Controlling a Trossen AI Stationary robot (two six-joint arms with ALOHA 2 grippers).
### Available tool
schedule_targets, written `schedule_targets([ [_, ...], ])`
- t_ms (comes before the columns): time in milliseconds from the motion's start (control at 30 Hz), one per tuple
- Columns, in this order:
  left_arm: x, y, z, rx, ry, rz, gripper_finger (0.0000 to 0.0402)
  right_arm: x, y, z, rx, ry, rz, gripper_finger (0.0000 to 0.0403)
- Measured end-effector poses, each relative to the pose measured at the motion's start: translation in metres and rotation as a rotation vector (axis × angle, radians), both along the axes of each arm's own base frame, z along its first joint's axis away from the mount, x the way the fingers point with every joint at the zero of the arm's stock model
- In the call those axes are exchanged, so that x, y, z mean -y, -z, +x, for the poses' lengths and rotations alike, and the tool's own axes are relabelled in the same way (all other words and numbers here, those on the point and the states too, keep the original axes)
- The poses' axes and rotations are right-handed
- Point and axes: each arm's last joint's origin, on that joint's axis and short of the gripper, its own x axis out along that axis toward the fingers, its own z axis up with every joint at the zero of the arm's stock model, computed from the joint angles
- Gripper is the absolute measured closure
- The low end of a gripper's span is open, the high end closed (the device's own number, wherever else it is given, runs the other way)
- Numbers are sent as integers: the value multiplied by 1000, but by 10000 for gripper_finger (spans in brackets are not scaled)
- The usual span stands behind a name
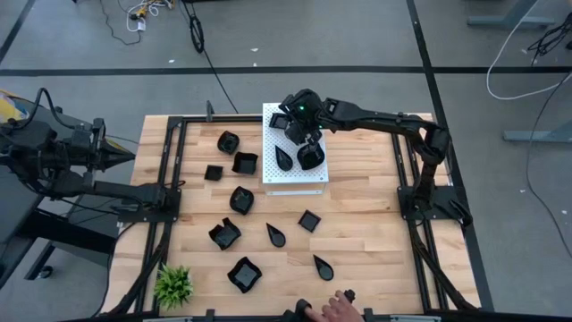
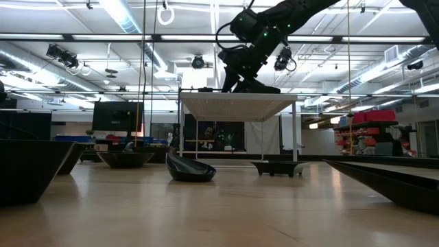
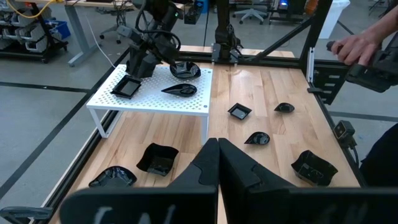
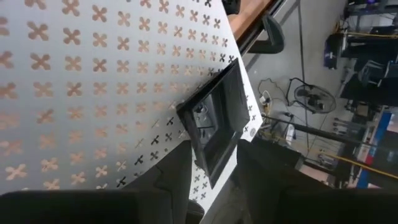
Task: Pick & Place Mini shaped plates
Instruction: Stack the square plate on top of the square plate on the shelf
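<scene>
My right gripper (image 1: 286, 122) hangs over the far left corner of the white perforated board (image 1: 295, 179), part open at a square black mini plate (image 4: 214, 134), which also shows in the left wrist view (image 3: 127, 87). A teardrop plate (image 1: 283, 158) and a rounded plate (image 1: 310, 158) lie flat on the board. Several more black plates lie on the wooden table, among them one at the left (image 1: 228, 141) and one near the front (image 1: 243, 274). My left gripper (image 3: 217, 155) waits shut, high at the table's left side (image 1: 125, 154). My right gripper has its two fingers at the edge of the square plate. The fingers slant down at it from the table's right. The plate sits almost flat, low over the board's corner; whether it rests there I cannot tell.
A small green plant (image 1: 172, 286) stands at the near left corner. A person's hand (image 1: 335, 309) reaches in at the near edge with a dark device. A black frame (image 1: 170, 161) runs along the table's sides. Bare wood lies to the right of the board.
</scene>
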Motion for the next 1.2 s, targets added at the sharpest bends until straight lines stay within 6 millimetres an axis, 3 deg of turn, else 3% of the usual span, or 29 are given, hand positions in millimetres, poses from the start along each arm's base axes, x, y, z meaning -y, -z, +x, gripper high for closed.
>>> schedule_targets([
  [167,0,0,0,0,0,0,399,0,0,0,-5,-10,-8,286],
  [567,0,0,0,0,0,0,399,0,2,1,-17,-16,-10,362],
  [933,0,0,0,0,0,0,399,0,3,1,-19,-21,-3,398],
  [1200,0,0,0,0,0,0,399,0,3,1,-25,3,-23,387],
])
